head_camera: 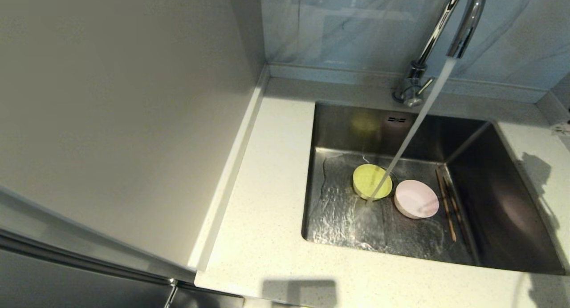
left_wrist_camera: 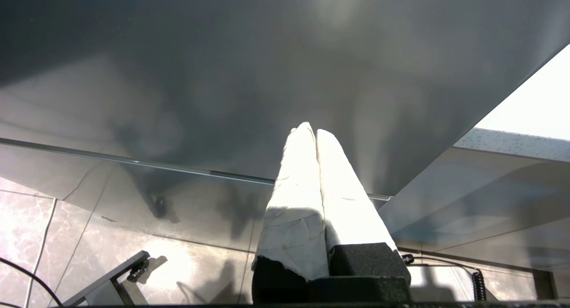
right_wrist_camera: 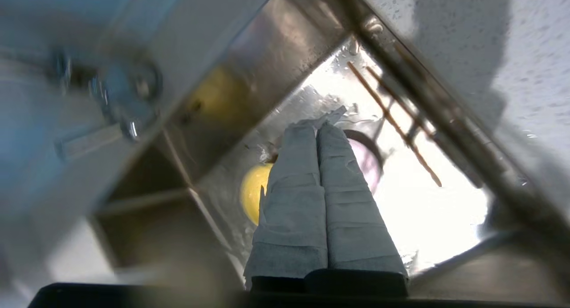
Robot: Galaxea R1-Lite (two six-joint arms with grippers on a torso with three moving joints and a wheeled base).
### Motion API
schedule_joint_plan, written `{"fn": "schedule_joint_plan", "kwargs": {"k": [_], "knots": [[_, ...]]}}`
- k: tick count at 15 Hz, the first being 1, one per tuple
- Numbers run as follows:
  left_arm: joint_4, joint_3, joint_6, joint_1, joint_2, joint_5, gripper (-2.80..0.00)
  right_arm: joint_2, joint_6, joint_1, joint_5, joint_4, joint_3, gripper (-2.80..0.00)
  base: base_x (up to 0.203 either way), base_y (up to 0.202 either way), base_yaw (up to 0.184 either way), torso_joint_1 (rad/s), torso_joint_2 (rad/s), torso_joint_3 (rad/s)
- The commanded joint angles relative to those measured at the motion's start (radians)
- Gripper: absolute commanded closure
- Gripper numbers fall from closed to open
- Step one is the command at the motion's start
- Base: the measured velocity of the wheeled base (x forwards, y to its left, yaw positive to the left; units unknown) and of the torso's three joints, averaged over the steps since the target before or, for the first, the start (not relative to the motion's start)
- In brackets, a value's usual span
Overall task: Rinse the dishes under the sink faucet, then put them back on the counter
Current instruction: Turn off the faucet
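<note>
Water runs from the chrome faucet [head_camera: 463, 27] into the steel sink [head_camera: 525, 219], its stream passing in front of the yellow-green bowl [head_camera: 372, 181]. The pale pink bowl [head_camera: 416, 199] sits just right of it on the sink floor. Two wooden chopsticks [head_camera: 447, 205] lie along the floor at the right wall's foot. My right gripper [right_wrist_camera: 317, 126], wrapped in grey tape and shut with nothing in it, hangs above the sink; past it I see the yellow-green bowl [right_wrist_camera: 251, 194], pink bowl [right_wrist_camera: 369, 161] and chopsticks [right_wrist_camera: 392, 121]. My left gripper [left_wrist_camera: 311, 130] is shut, parked below the counter. Neither gripper appears in the head view.
The off-white speckled counter [head_camera: 267, 210] runs left of and in front of the sink. A plain beige wall panel [head_camera: 111, 112] rises at the left, with a marbled backsplash [head_camera: 356, 27] behind. The faucet's lever handle [head_camera: 425, 85] sticks out at its base.
</note>
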Motion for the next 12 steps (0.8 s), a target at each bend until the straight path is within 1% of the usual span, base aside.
{"fn": "schedule_joint_plan", "kwargs": {"k": [1, 4, 6, 7, 8, 9, 10, 12], "knots": [[0.0, 0.0, 0.0, 0.0, -0.003, 0.0, 0.0, 0.119, 0.093, -0.045, 0.03, 0.07, -0.122, 0.0, 0.0, 0.0, 0.0, 0.0, 0.0, 0.0], [0.0, 0.0, 0.0, 0.0, -0.003, 0.0, 0.0, 0.228, 0.245, -0.086, 0.084, 0.235, -0.299, 0.0, 0.0, 0.0, 0.0, 0.0, 0.0, 0.0], [0.0, 0.0, 0.0, 0.0, -0.003, 0.0, 0.0, 0.293, 0.372, -0.093, 0.131, 0.381, -0.424, 0.0, 0.0, 0.0, 0.0, 0.0, 0.0, 0.0], [0.0, 0.0, 0.0, 0.0, -0.003, 0.0, 0.0, 0.322, 0.439, -0.094, 0.173, 0.447, -0.482, 0.0, 0.0, 0.0, 0.0, 0.0, 0.0, 0.0], [0.0, 0.0, 0.0, 0.0, -0.003, 0.0, 0.0, 0.354, 0.523, -0.095, 0.227, 0.514, -0.536, 0.0, 0.0, 0.0, 0.0, 0.0, 0.0, 0.0], [0.0, 0.0, 0.0, 0.0, -0.003, 0.0, 0.0, 0.381, 0.595, -0.095, 0.294, 0.554, -0.568, 0.0, 0.0, 0.0, 0.0, 0.0, 0.0, 0.0], [0.0, 0.0, 0.0, 0.0, -0.003, 0.0, 0.0, 0.399, 0.658, -0.094, 0.349, 0.563, -0.578, 0.0, 0.0, 0.0, 0.0, 0.0, 0.0, 0.0], [0.0, 0.0, 0.0, 0.0, -0.003, 0.0, 0.0, 0.428, 0.752, -0.094, 0.435, 0.564, -0.597, 0.0, 0.0, 0.0, 0.0, 0.0, 0.0, 0.0]]}}
